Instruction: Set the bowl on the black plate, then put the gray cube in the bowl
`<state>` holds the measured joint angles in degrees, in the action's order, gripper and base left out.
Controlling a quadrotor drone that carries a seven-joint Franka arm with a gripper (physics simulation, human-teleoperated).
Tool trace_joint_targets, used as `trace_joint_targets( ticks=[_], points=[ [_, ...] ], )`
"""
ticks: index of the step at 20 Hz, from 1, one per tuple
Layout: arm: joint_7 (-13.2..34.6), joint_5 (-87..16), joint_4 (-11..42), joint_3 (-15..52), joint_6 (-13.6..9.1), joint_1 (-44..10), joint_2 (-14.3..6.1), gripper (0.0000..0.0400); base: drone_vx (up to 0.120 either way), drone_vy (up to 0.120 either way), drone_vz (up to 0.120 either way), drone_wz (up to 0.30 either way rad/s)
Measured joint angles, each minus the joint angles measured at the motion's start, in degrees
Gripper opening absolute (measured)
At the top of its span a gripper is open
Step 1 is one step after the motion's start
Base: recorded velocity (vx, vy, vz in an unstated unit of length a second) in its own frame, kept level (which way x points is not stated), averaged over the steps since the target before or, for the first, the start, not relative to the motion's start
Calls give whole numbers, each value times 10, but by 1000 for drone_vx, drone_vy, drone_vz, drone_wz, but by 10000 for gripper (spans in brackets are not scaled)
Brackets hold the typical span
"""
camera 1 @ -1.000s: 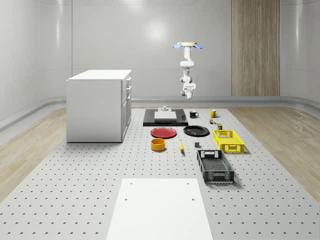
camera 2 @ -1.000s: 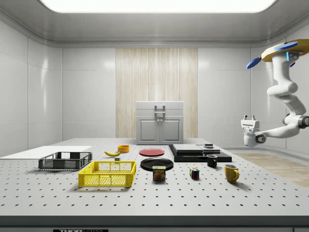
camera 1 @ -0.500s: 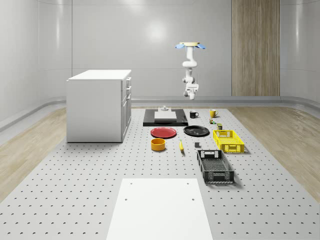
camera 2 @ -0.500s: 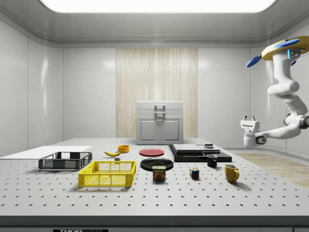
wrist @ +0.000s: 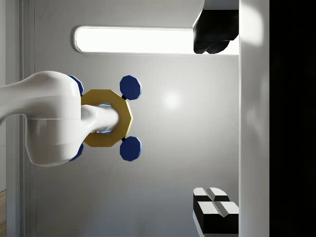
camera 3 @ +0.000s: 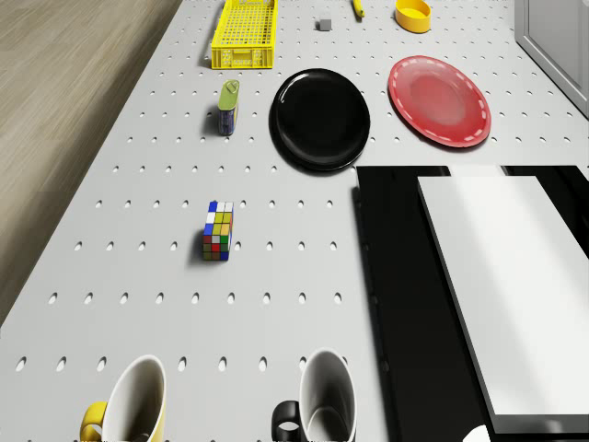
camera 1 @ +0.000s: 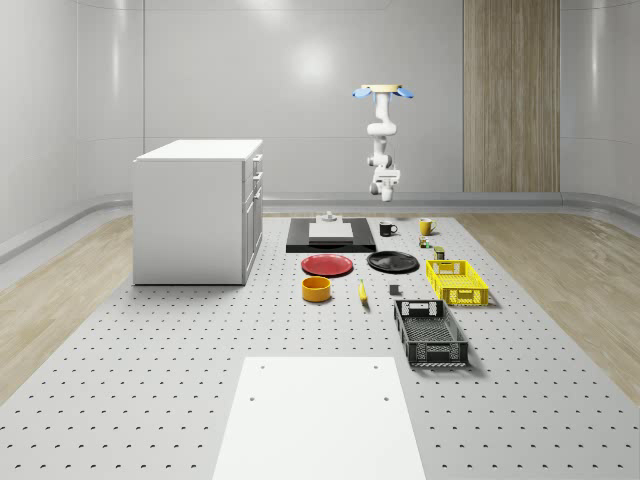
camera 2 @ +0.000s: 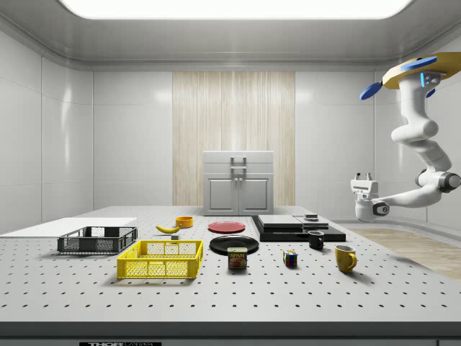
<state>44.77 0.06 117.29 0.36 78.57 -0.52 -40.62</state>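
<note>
1. So, the bowl (camera 1: 316, 289) sits on the table just below the red plate (camera 1: 327, 265), left of centre in the whole-scene view. It is well apart from the black plate (camera 1: 392, 262), which lies bare to the red one's right.
2. The gray cube (camera 1: 394, 291) is a small block below the black plate, between the banana (camera 1: 362, 292) and the yellow crate (camera 1: 457, 281).
3. My gripper (camera 2: 362, 175) is at the right of the side view, high above the table's far end and pointing upward. In the wrist view its two fingers stand wide apart with nothing between them.
4. The drone (camera 1: 379, 91) hovers in the upper middle of the whole-scene view, roughly above the black mug (camera 1: 387, 229) and the dark slab (camera 1: 330, 235).
5. I judge the first step hardly begun: this is the approach to the bowl. Next I must bring the drone over the bowl, swing the arm downward and lower the open fingers over the rim.
6. The table (camera 1: 150, 380) is a pale perforated board, with a white sheet (camera 1: 320, 415) at the bottom and a white cabinet (camera 1: 198, 210) at the left.
7. Around it I see wood flooring, pale curved walls and a wood panel at the upper right.
</note>
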Motion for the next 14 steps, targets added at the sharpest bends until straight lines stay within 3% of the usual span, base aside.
trace_joint_targets(
  ticks=[14],
  points=[
    [1, -12, 4, 9, 6, -3, -4, 400, 120, -120, 0, 0]
  ],
)
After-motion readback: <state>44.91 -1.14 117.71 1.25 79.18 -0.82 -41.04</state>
